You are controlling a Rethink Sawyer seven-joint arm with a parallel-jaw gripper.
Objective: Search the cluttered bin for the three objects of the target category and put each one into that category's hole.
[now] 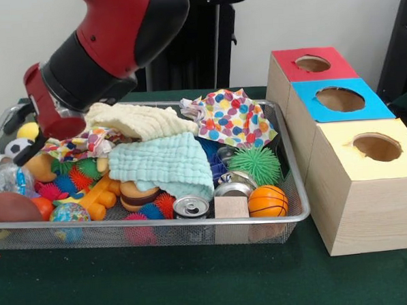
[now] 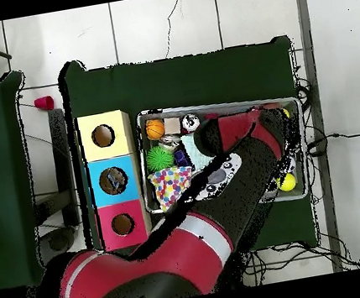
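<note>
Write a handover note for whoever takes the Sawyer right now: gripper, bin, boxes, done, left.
Gripper: low over one end of the wire bin, fingers wide open; it holds nothing.
Bin: cluttered; cloths on top, including the polka-dot cloth, with balls, a can and a wooden block below.
Boxes: red, blue and yellow in a row beside the bin.
Done: something dark sits in the blue hole overhead; unidentifiable.
Left: target category unclear; keep searching.
</note>
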